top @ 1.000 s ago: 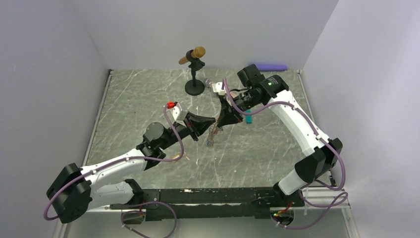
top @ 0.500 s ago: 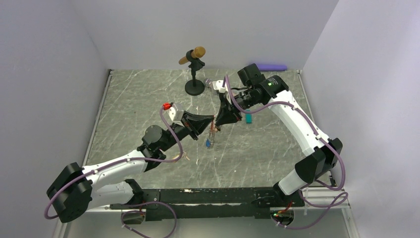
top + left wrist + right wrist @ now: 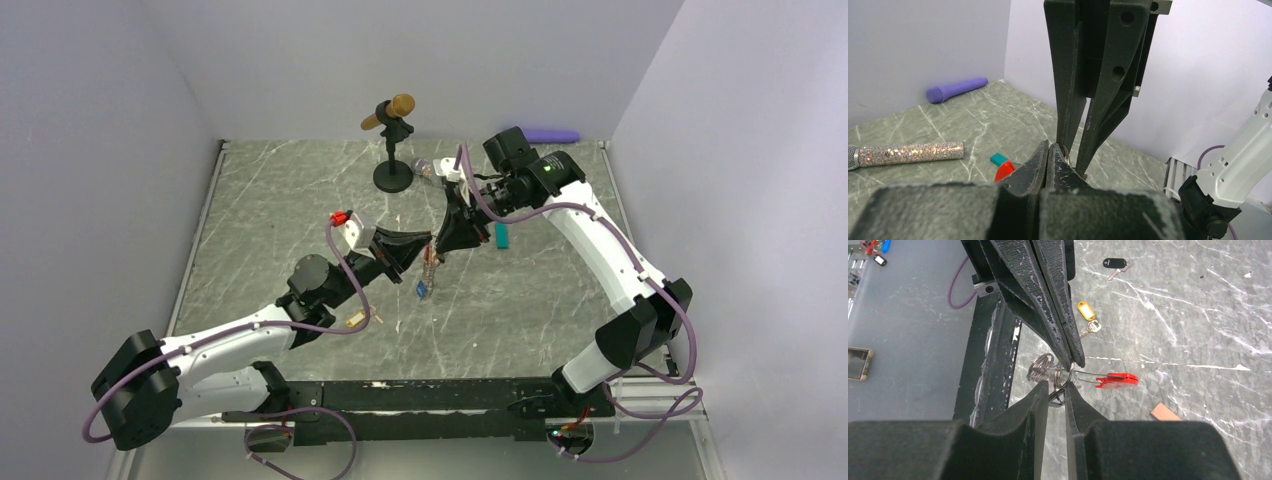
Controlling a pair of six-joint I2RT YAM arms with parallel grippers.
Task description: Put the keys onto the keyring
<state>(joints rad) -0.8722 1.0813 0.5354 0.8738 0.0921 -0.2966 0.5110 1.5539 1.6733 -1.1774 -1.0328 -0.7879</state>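
Observation:
My two grippers meet tip to tip above the middle of the table. My left gripper (image 3: 427,243) (image 3: 1048,146) is shut on a thin metal ring of the keyring (image 3: 430,262). The keyring's red clip (image 3: 1116,379) (image 3: 1004,170) and silvery coil (image 3: 1040,367) hang beside the fingertips. My right gripper (image 3: 439,248) (image 3: 1055,388) is closed to a narrow gap on the same cluster of rings. A key with a blue tag (image 3: 423,289) dangles below. A yellow-tagged key (image 3: 1087,311) and a black-tagged key (image 3: 1114,262) lie on the table.
A microphone stand (image 3: 392,175) is at the back centre, with a glittery tube (image 3: 910,152) lying near it. A purple tube (image 3: 550,134) lies by the back wall. A teal block (image 3: 501,235) is under the right arm. A tan wooden block (image 3: 1164,412) lies on the table.
Both grippers stay joined at the keyring. The left arm has shifted slightly, the right wrist has moved a little to the right, and the hanging blue tag has steadied.

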